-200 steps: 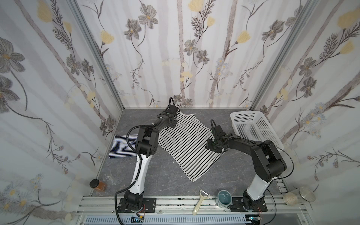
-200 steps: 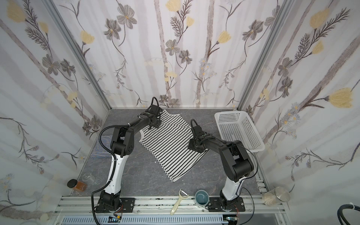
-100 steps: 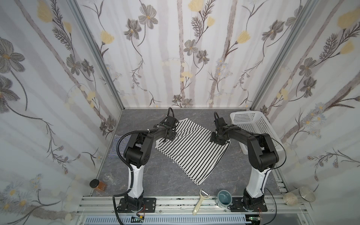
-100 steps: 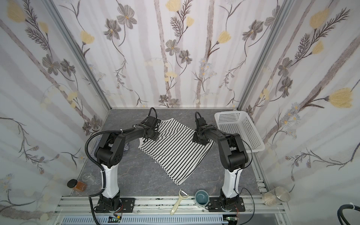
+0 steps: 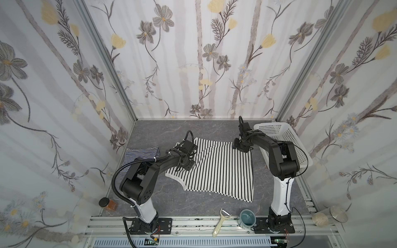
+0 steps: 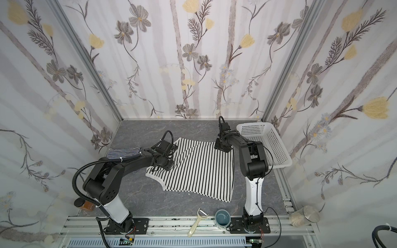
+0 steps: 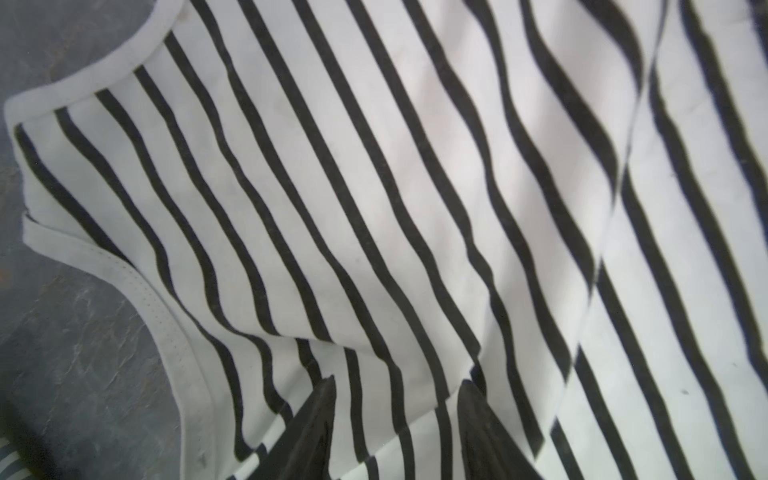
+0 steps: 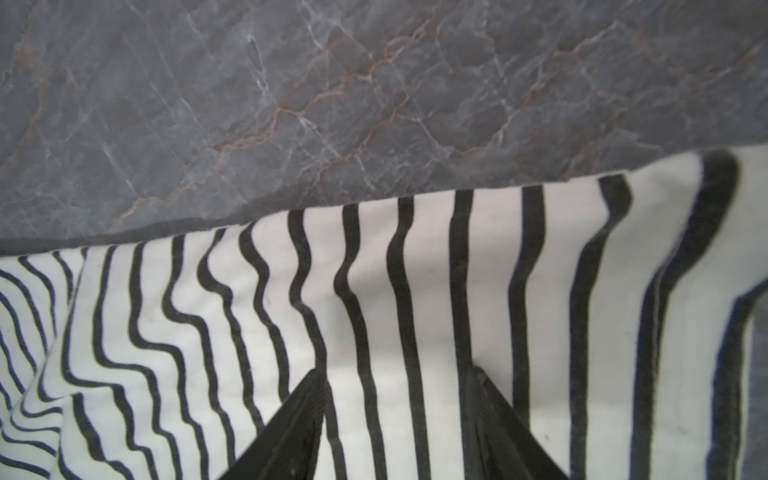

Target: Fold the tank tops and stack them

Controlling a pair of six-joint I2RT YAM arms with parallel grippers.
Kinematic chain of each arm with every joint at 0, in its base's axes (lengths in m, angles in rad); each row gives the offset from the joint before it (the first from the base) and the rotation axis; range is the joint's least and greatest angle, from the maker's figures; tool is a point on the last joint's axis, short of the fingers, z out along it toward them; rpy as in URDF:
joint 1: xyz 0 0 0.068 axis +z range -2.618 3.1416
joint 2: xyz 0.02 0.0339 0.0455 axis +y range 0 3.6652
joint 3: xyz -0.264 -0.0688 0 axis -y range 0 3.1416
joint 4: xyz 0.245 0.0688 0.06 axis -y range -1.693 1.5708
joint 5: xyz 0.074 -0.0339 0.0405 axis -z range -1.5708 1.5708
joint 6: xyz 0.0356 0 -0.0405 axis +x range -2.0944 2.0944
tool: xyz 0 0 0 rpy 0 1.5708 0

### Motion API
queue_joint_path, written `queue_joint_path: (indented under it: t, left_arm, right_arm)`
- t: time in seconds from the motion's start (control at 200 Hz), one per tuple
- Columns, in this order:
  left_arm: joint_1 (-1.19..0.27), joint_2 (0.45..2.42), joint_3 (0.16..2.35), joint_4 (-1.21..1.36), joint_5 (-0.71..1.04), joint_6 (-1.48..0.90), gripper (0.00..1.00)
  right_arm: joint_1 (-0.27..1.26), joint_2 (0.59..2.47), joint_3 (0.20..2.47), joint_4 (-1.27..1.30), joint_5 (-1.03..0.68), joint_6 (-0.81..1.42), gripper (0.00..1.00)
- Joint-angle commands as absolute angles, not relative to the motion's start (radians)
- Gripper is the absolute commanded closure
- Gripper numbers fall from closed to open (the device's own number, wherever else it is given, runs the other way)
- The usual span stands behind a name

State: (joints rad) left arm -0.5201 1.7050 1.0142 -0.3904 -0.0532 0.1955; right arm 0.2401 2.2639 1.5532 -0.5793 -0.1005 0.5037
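Left gripper (image 7: 397,386) and right gripper (image 8: 395,374) rest on the striped top (image 5: 219,171): jaws apart, tips against cloth, grip indeterminable. Navy top (image 5: 139,153) lies to the left of left gripper, part-hidden by its arm (image 5: 163,161).

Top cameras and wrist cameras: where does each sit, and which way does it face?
Both top views: high over the front rail, looking down at the table; left arm and right arm show whole.
Left wrist: behind the left gripper, facing the black-striped tank top; fingers show.
Right wrist: behind the right gripper, facing that top's edge and table; fingers show.
Shared: all see that top.
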Motion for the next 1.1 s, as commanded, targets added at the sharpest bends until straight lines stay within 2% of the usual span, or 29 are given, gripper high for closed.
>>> queue_joint_path:
  t: [0.0,0.12,0.32,0.48,0.6,0.804,0.964,1.094]
  left_arm:
    - [-0.513,1.678,1.033,-0.396,-0.111,0.211,0.5]
    - [-0.47,1.73,1.14,-0.385,-0.108,0.212,0.5]
    - [-0.42,1.917,1.329,-0.364,-0.111,0.219,0.52]
    - [-0.406,2.018,1.395,-0.326,-0.136,0.227,0.52]
    - [-0.398,2.065,1.426,-0.306,-0.167,0.248,0.52]
    - [-0.381,2.113,1.477,-0.3,-0.23,0.275,0.52]
    - [-0.34,2.116,1.465,-0.291,-0.27,0.286,0.52]
    - [-0.306,2.115,1.443,-0.287,-0.276,0.297,0.52]
  right_arm:
    - [0.248,2.244,1.587,-0.589,-0.206,0.494,0.44]
    - [0.275,2.15,1.519,-0.559,-0.208,0.515,0.44]
    - [0.335,1.933,1.259,-0.471,-0.195,0.565,0.44]
    - [0.42,1.764,1.045,-0.434,-0.111,0.592,0.42]
    - [0.455,1.666,0.896,-0.39,-0.117,0.639,0.42]
    - [0.473,1.567,0.704,-0.351,-0.124,0.678,0.42]
    - [0.477,1.544,0.671,-0.406,-0.057,0.669,0.42]
    - [0.477,1.536,0.652,-0.397,-0.075,0.672,0.42]
